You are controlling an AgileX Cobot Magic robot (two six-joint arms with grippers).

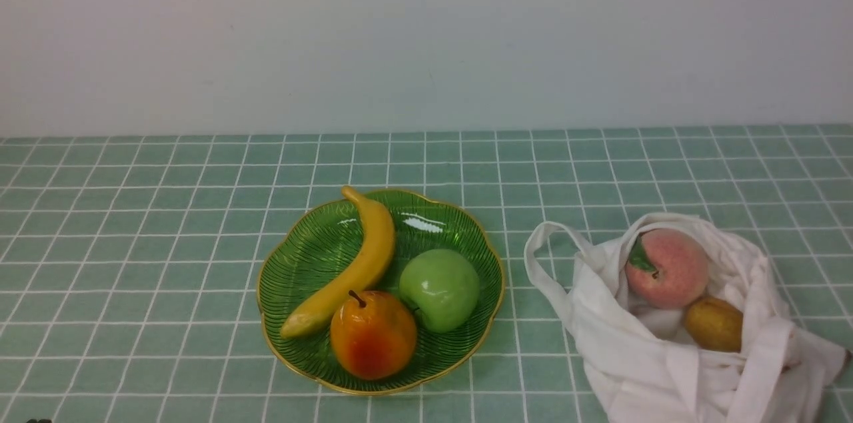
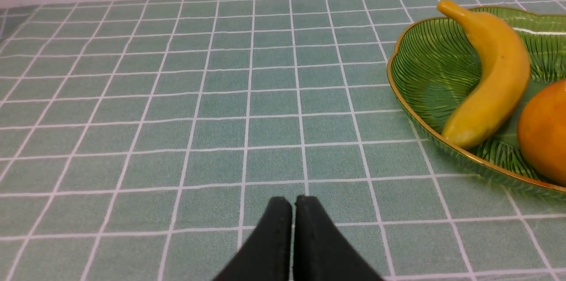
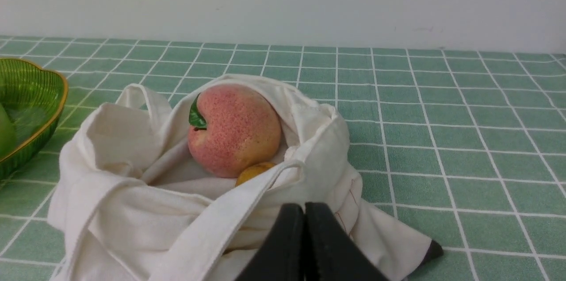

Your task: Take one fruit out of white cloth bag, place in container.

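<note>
The light green apple lies in the green glass plate, on the side nearer the bag. The white cloth bag slumps open to the right of the plate. Neither gripper shows in the front view. In the left wrist view my left gripper is shut and empty, hovering over bare tablecloth beside the plate. In the right wrist view my right gripper is shut and empty, just in front of the bag; a sliver of the apple shows at the frame's edge.
A yellow banana and an orange-red pear share the plate with the apple. Inside the bag sit a pink peach with a green leaf and a yellow-brown pear. A pale wall stands behind the checked green tablecloth.
</note>
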